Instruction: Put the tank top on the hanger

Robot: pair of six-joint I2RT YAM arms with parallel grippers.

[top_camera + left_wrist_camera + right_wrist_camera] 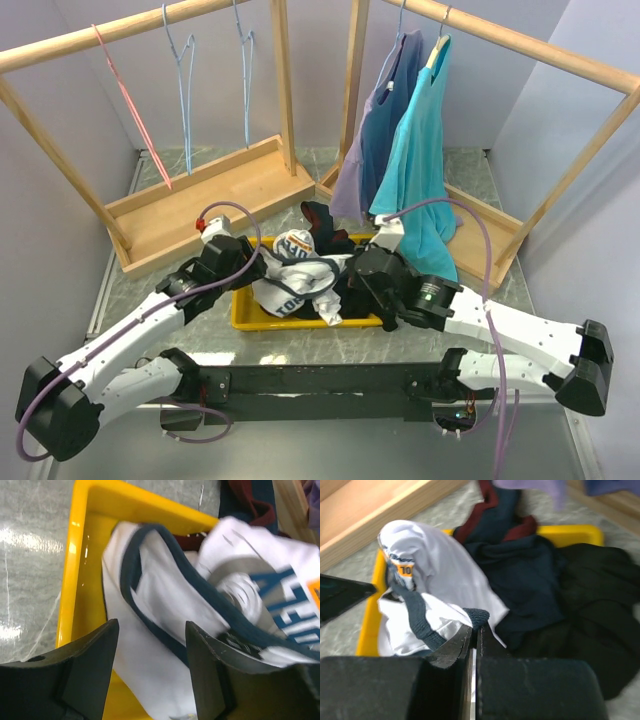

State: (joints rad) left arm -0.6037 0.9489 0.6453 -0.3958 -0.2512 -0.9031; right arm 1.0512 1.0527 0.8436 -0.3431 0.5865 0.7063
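Your tank top (292, 278) is bunched up in the yellow tray (250, 320) on the tabletop (300, 345), just ahead of both arms. It is heaped against a dark garment (338, 292) that fills the tray's right half.

Your right claw (474, 632) is clamped together on it. The navy trim of the shirt is pinched at the fingertips, and the white cloth rises in a hump just beyond them and to their left.

Your left claw (150, 665) stands apart, its two fingers spread over the left end of the tray. A fold of white cloth and a band of navy trim lie between them. You cannot tell from the wrist view whether those fingers touch the fabric.

Both arms reach forward from their bases and bend inward. The claws come at the heap from opposite sides, with the wrists tilted down toward the tray.

The hanger (184, 85) hangs on the rail of the left wooden rack (200, 190) at the back. Beside it are a second blue hanger (246, 70) and a pink-red hanger (130, 100). All three are well apart from the tray and from both claws.
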